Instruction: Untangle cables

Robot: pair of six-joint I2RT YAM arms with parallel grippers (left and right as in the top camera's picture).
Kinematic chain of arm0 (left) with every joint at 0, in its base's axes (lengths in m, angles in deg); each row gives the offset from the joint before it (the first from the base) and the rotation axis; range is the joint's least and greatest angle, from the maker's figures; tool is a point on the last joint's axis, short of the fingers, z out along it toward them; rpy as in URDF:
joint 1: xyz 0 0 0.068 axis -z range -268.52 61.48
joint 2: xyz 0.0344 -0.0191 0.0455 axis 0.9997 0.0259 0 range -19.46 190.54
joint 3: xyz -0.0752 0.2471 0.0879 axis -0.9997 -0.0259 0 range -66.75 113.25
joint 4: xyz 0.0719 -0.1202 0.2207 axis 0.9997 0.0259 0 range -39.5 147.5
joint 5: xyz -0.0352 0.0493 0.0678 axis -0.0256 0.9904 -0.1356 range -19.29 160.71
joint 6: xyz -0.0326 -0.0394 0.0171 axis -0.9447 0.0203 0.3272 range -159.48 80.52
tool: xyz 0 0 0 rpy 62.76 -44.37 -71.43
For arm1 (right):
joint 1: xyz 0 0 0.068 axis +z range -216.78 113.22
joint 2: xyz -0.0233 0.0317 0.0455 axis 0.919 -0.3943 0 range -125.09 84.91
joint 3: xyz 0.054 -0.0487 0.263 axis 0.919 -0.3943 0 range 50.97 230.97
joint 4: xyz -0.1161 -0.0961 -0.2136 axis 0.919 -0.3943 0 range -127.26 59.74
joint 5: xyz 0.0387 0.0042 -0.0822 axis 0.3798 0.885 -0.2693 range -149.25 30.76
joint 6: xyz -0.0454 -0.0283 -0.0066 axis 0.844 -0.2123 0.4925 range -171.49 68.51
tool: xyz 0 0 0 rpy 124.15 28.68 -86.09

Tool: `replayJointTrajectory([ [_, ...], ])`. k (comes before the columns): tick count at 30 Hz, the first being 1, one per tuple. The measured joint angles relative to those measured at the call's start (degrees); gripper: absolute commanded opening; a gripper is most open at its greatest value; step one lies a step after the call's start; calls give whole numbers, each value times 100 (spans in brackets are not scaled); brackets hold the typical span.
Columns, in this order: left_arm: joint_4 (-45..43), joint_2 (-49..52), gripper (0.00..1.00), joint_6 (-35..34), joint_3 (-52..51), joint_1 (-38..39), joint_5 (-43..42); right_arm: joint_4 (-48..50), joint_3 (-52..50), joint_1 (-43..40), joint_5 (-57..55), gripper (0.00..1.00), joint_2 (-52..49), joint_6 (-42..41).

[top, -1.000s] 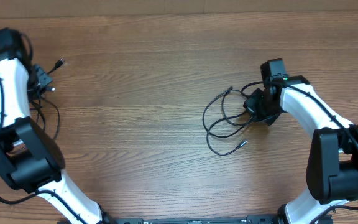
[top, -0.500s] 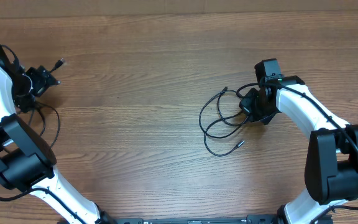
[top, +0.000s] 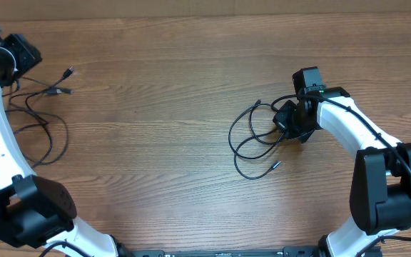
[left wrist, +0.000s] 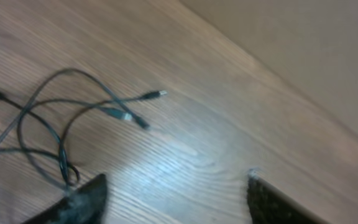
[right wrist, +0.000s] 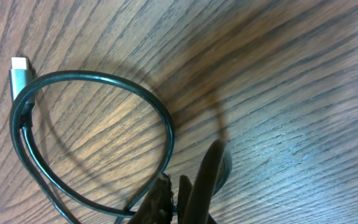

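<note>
Left gripper (left wrist: 176, 200) jaws apart and empty above the desk's (top: 155, 71) far left corner, loose black cables (left wrist: 59, 140) by the left edge, right gripper (right wrist: 180, 194) jaws clamped on looped black cable (right wrist: 168, 134) right of centre

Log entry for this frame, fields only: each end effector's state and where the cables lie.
left end effector: open, nothing held, raised off the table
left cables: loose on table, overlapping loops, not held
right end effector: shut on right cables
right cables: looped on table, one strand pinched; silver plug lying free
</note>
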Motion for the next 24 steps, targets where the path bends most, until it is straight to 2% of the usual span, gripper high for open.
replayJointTrajectory([
  [5,437,72,92,-291,20,0,772,0,0,0,17,12,0,13],
  [9,579,306,89,-496,-70,-4,1320,-2,0,0,20,12,0,2],
  [10,603,387,82,-509,-79,-4,1377,-2,0,0,17,6,0,2],
  [11,621,455,70,-522,-85,-4,1386,0,0,0,20,4,0,2],
  [13,627,619,18,-463,-111,-15,1287,0,0,0,22,4,0,-9],
  [14,627,693,6,-437,-122,-26,1147,-4,0,0,28,4,0,9],
  [19,632,879,4,55,-155,13,-87,120,-2,-2,457,4,0,157],
  [22,662,879,9,374,-155,179,-909,435,-2,0,1224,4,0,616],
  [23,710,879,13,476,-157,282,-1141,557,-2,0,1578,10,0,824],
  [24,767,879,18,573,-157,391,-1298,610,-2,0,1764,26,0,918],
])
